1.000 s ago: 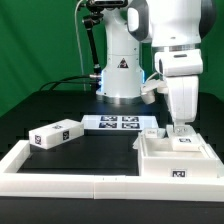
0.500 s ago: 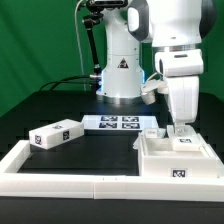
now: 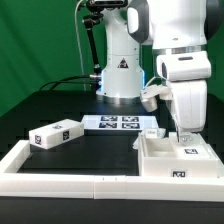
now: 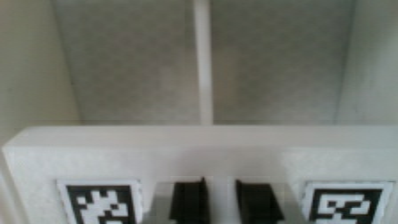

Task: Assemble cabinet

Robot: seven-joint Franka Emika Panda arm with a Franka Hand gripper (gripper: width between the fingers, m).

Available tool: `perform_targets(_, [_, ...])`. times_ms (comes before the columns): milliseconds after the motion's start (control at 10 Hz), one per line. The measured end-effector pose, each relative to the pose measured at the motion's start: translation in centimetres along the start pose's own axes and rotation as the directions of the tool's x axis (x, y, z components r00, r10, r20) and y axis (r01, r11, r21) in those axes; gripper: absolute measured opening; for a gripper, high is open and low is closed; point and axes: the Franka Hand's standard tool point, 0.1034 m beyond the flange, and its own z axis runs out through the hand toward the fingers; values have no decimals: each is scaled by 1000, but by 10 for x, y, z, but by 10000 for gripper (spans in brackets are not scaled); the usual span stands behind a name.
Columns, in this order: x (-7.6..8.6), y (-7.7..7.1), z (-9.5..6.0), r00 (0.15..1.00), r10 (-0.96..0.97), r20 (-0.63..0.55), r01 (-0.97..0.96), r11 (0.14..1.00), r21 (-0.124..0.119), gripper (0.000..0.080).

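The cabinet (image 3: 160,162), a large white box of panels with tags, stands at the exterior view's right. My gripper (image 3: 183,135) is straight above it, fingers down into its top. In the wrist view the gripper (image 4: 217,205) has its two dark fingers close together, with a narrow white strip of the cabinet's tagged top block (image 4: 196,150) between them. A tag shows on each side of the fingers. Beyond the block lies the cabinet's open inside, split by a thin divider. A smaller loose white tagged block (image 3: 55,134) lies at the exterior view's left.
The marker board (image 3: 118,123) lies flat between the loose block and the cabinet. Low white border rails (image 3: 60,178) run along the front and left. The robot's base (image 3: 120,75) stands behind, with a green backdrop.
The gripper and arm have shifted slightly to the exterior view's right, and the tagged part under the fingers has moved with them, a little right and down.
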Motion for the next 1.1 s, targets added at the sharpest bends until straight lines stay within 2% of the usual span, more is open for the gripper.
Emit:
perform_targets(300, [0,1,2,1000,-12,10,12,999,45,72])
perform_targets(400, [0,0,1,1000,-9,12,8,999,48,72])
perform_targets(700, [-2,0,0,1000,-13,11,12,999,33,93])
perform_targets(900, [-6,2,-2,1000,-19,13,18,999,29,444])
perform_targets(1000, [-8,2,-4,1000,-23,14,22,999,25,444])
perform_targets(1100, [-11,2,-8,999,-31,14,31,999,13,645])
